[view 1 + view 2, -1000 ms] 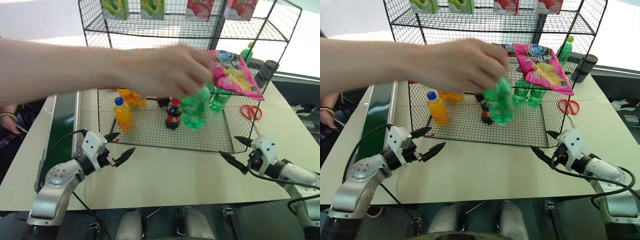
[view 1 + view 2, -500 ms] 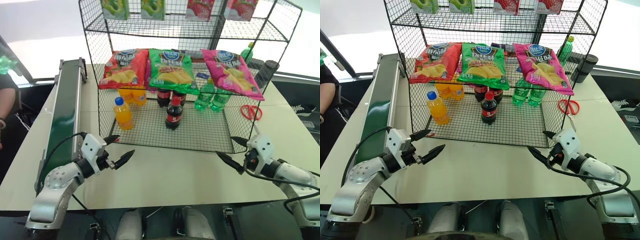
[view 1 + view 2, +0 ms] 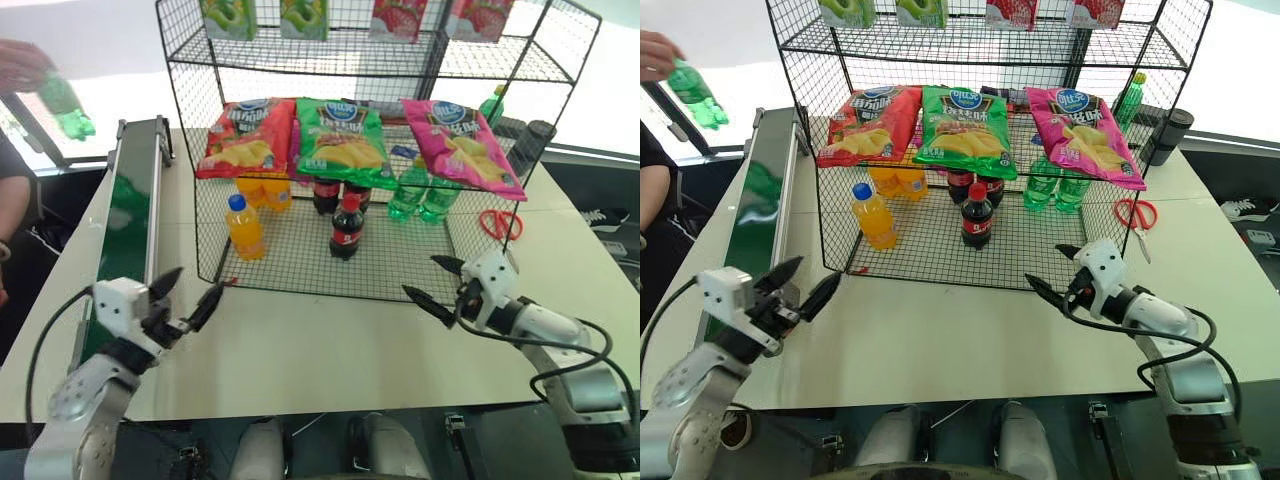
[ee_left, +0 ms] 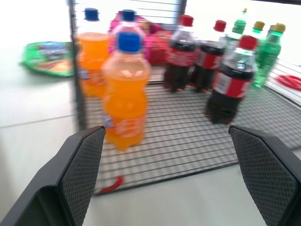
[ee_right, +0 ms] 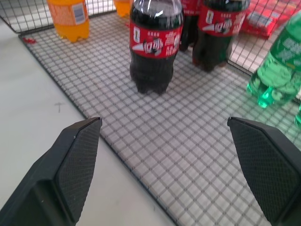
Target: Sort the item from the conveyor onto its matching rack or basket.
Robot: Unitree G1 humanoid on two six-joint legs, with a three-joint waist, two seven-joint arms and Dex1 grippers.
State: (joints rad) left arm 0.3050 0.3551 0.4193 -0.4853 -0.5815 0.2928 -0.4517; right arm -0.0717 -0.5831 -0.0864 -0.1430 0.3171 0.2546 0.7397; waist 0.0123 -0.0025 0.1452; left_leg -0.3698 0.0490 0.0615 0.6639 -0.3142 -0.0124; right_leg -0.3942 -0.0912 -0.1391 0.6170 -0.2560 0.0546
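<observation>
Bottle: a person's hand is holding it in the air at far left, beyond the belt.
Rack: it is standing in the middle, with colas and orange bottles on its low grid.
My left claw: spread wide, holding nothing, near the belt.
My right claw: spread wide, holding nothing, at the rack's near right corner.

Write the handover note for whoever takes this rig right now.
Left gripper: open, empty, above the table edge beside the long dark green conveyor belt.
Right gripper: open, empty, at the front edge of the black wire-mesh rack's flat lowest tier.
Clear green plastic soda bottle: in a person's hand, in the air beyond the conveyor's far end, not on the belt.
Done: nothing sorted yet.
Left: once the bottle lies on the belt, pick it and stand it on the lowest tier.
</observation>
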